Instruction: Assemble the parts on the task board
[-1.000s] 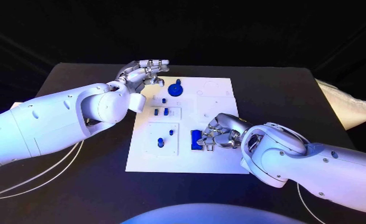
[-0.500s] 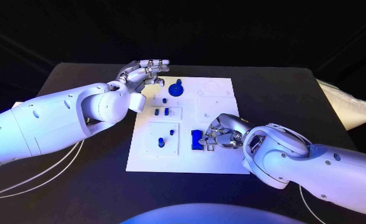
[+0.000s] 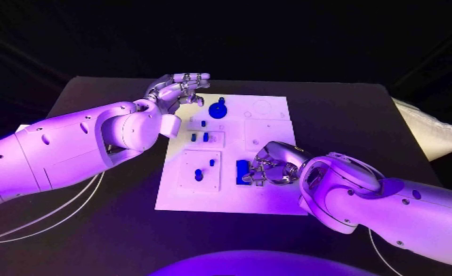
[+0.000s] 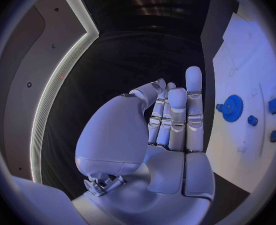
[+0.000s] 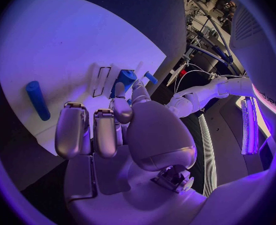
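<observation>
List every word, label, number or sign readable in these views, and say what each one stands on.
No text can be read with certainty.
Dark lettering runs along the white body at the rim of the right wrist view: too curved and blurred to read.
The task board carries only thin outlines and blue parts, no legible words or numbers.
The left hand and right hand bear no markings.

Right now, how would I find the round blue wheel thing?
Look at the white task board in the middle of the black table. At its far edge, near the left hand, sits the blue gear. It is the only round, toothed piece; the others are small pegs and blocks.
</observation>
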You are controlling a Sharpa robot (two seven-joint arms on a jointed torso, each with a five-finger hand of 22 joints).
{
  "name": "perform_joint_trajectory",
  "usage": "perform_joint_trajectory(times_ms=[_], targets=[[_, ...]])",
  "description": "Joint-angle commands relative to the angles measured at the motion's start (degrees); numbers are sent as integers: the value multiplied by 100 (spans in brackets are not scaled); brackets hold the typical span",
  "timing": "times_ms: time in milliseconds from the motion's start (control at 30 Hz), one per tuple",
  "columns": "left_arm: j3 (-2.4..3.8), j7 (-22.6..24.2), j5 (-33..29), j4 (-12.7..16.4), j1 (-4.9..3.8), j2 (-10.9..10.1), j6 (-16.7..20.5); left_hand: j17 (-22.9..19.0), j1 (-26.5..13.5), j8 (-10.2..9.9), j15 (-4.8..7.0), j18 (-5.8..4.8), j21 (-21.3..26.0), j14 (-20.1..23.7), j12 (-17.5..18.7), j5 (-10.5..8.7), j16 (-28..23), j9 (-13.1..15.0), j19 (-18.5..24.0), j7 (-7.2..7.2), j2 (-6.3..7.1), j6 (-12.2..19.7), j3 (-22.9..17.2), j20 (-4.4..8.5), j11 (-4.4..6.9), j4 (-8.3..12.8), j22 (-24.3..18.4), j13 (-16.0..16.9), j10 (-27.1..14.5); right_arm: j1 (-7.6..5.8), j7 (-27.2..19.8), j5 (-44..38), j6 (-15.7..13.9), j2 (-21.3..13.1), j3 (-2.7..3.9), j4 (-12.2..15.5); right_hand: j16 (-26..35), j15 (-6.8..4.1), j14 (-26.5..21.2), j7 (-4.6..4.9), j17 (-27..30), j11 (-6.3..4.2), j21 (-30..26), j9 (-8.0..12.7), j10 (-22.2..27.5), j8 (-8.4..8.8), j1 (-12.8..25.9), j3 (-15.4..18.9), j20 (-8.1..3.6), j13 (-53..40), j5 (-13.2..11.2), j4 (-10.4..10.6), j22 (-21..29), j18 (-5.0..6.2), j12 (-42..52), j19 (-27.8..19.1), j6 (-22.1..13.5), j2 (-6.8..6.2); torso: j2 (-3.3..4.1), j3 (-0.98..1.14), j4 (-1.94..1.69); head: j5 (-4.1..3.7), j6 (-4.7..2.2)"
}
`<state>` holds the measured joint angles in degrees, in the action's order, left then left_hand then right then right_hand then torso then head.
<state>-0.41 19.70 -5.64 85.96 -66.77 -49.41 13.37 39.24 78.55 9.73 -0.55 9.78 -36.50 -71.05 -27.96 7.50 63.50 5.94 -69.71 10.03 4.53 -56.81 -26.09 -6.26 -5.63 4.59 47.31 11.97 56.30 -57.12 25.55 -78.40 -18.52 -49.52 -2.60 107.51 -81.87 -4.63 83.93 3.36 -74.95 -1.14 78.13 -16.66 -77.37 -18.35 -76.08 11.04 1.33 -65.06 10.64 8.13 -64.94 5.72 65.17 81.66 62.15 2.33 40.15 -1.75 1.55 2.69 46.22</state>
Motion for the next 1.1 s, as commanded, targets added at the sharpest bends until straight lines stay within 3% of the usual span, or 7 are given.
perform_joint_trajectory(times_ms=[33, 567, 833, 967, 1100], targets=[[2, 16, 37, 8, 1, 1, -125, -17, 47, 28, -13, 68, 39, 43, -30, 10, -20, -10, 40, 1, -10, 59, 0, -2, 3, 42, -9, -10, -49, 10, -64, -119, 290, 20, -5, -4, -22, -37, 369, -11, -83, 1, 26, -6, -57, -13, -39, 1, -27, -19, -33, -30, -19, -109, 39, 34, 29, 0, -3, -1, -2, 9, 1], [2, 21, 51, 15, 1, -17, -119, -17, 47, 28, -13, 68, 39, 43, -30, 10, -20, -10, 40, 1, -10, 59, 0, -2, 3, 42, -9, -10, -49, 10, 199, -224, 85, 33, -4, -46, -29, -45, 371, -26, -97, -10, 27, -28, -101, -34, -40, -31, -33, -97, -27, -24, -23, -109, 105, 36, 50, 86, 1, 0, 4, 28, 11], [2, 25, 51, 16, 1, -19, -115, -17, 47, 28, -13, 68, 39, 43, -30, 10, -20, -10, 40, 1, -10, 59, 0, -2, 3, 42, -9, -10, -49, 10, 260, -237, -72, 21, -3, -61, -33, -59, 372, -41, -107, -23, 25, -64, -145, -53, 134, -33, -48, -173, 229, 131, -20, -108, 153, 37, 49, 254, -3, 3, 1, 22, 10], [2, 26, 51, 15, 1, -20, -116, -17, 47, 28, -13, 68, 39, 43, -30, 10, -20, -10, 40, 1, -10, 59, 0, -2, 3, 42, -9, -10, -49, 10, 200, -210, -71, -6, -3, -47, -33, -59, 371, -39, -108, -23, 27, -70, -137, -52, 144, -3, -49, -166, 242, 129, -24, -109, 138, 39, 35, 202, -1, 3, -2, 18, 11], [2, 26, 51, 12, 1, -22, -114, -17, 47, 28, -13, 68, 39, 43, -30, 10, -20, -10, 40, 1, -10, 59, 0, -2, 3, 42, -9, -10, -49, 10, 10, -95, -94, -82, -3, -7, -22, -50, 367, -20, -94, -8, 10, -79, -88, -40, 168, 74, -45, -109, 268, 121, 5, -105, 57, 27, -6, 69, -3, 7, 7, 22, 6]])
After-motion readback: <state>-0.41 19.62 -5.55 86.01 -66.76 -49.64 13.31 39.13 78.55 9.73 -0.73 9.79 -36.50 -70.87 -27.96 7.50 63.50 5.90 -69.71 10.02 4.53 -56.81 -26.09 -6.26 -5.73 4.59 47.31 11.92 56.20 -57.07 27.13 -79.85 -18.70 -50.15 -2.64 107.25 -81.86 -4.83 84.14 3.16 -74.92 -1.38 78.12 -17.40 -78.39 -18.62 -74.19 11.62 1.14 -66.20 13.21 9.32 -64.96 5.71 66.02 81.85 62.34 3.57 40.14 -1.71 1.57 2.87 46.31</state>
